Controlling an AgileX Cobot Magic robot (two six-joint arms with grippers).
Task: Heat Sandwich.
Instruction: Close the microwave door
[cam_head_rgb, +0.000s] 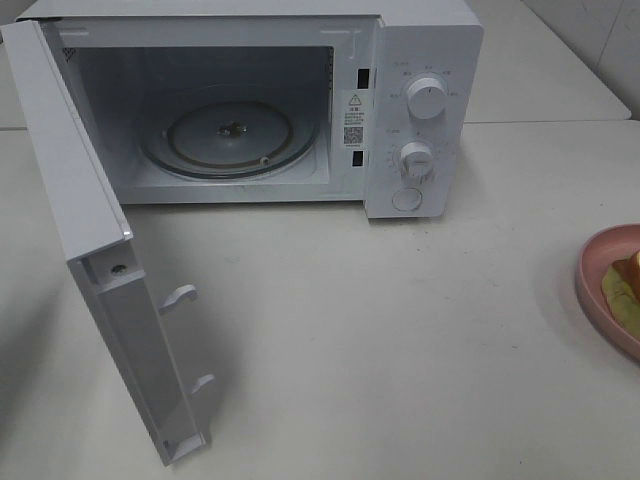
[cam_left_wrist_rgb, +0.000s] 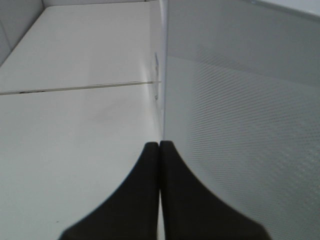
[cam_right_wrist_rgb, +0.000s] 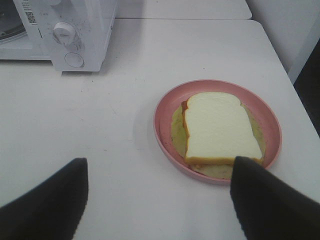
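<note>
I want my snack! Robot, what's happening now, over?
Left gripper shut, empty, beside microwave door. Right gripper open, near sandwich on plate. Microwave open, path unobstructed.

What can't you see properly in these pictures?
- Sandwich and pink plate: the exterior high view's right edge cuts them off.
- Both arms: outside the exterior high view.
- Microwave dial markings: too small to read.
- Sandwich filling: in the right wrist view, the top bread slice covers it.
- Left gripper, shut: the left wrist view shows only a white panel beside it.
</note>
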